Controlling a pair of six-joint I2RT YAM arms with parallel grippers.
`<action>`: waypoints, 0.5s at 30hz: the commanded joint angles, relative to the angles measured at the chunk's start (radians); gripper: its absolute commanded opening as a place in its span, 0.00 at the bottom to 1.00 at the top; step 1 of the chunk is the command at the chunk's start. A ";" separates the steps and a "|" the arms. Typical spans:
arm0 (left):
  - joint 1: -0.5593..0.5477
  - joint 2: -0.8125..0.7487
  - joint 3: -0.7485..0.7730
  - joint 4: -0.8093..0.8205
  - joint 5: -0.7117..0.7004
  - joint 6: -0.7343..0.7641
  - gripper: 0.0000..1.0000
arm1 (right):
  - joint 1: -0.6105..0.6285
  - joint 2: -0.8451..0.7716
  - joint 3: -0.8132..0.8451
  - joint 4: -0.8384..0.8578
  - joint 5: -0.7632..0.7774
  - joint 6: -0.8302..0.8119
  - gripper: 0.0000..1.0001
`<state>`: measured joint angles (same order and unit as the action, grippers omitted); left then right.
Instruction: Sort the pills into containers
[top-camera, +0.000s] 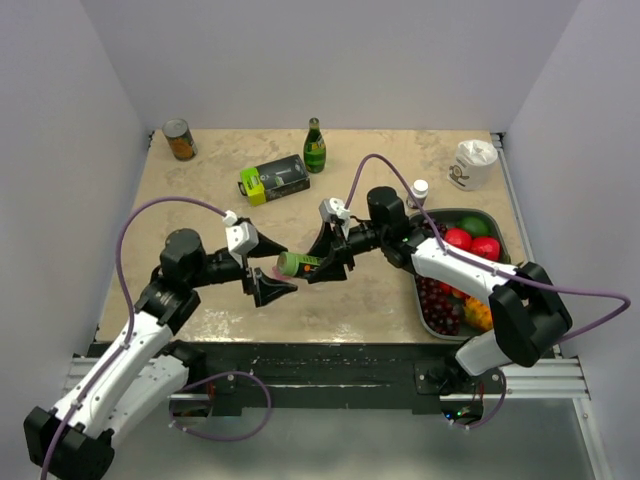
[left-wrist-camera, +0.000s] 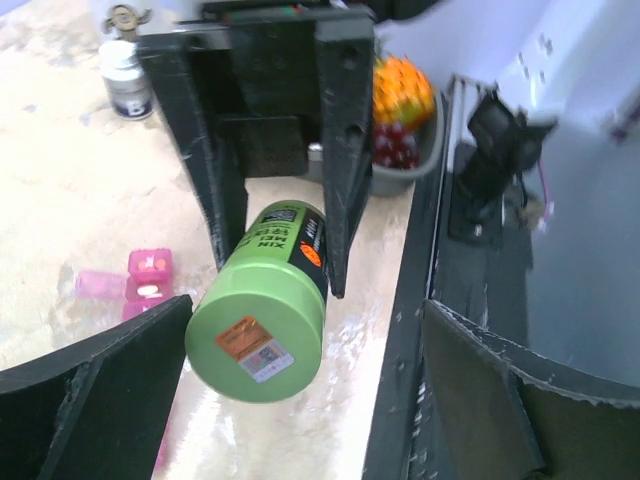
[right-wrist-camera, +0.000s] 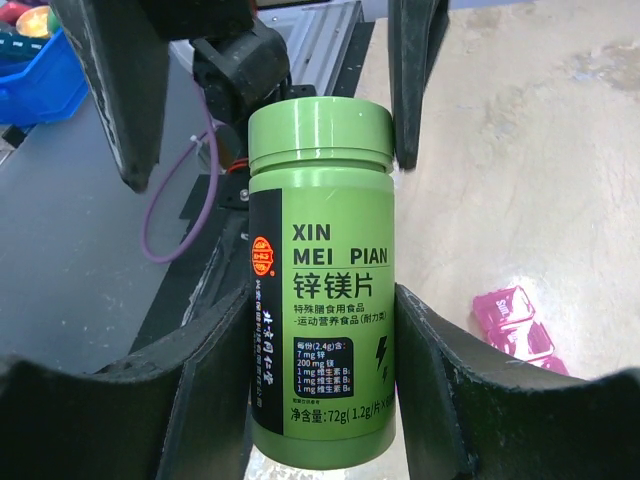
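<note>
Containers (left-wrist-camera: 150, 268), 1 slim pink strip of small square compartments, lie flat on the counter (top-camera: 200, 200) beneath the spot where the 2 arms meet. In the left wrist view the strip sits just left of the raised bottle, its near end hidden behind a finger. In the right wrist view it shows at the lower right (right-wrist-camera: 512, 322).

The right fingers (right-wrist-camera: 215, 370) are clamped on a green pill bottle (right-wrist-camera: 320, 290), 1 on each side of its labelled body, holding it off the counter with the cap pointing toward the left arm. The left fingers (left-wrist-camera: 100, 390) are spread wide apart on either side of the cap end; whether the near one touches the cap cannot be told.

From above, the bottle (top-camera: 300, 264) lies roughly level between the right fingers (top-camera: 335, 262) and the left fingers (top-camera: 272, 290).

Farther out, a grey tray (top-camera: 470, 212) of fruit sits to the right, with a small white bottle (top-camera: 420, 188) just beyond it. A black-and-lime box (top-camera: 273, 180), a green glass bottle (top-camera: 315, 147), a tin can (top-camera: 180, 140) and a white cup (top-camera: 472, 163) stand toward the far edge.
</note>
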<state>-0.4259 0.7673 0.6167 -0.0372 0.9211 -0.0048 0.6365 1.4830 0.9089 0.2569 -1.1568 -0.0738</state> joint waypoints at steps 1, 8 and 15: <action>0.004 -0.112 -0.031 0.108 -0.232 -0.407 0.99 | -0.015 -0.023 0.035 0.027 0.026 -0.009 0.00; 0.004 -0.092 0.028 -0.004 -0.372 -0.622 0.99 | -0.015 -0.020 0.036 0.025 0.032 -0.011 0.00; 0.004 0.027 0.072 -0.087 -0.358 -0.753 0.99 | -0.014 -0.024 0.036 0.022 0.035 -0.014 0.00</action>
<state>-0.4259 0.7578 0.6407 -0.0772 0.5682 -0.6258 0.6216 1.4834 0.9104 0.2520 -1.1175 -0.0742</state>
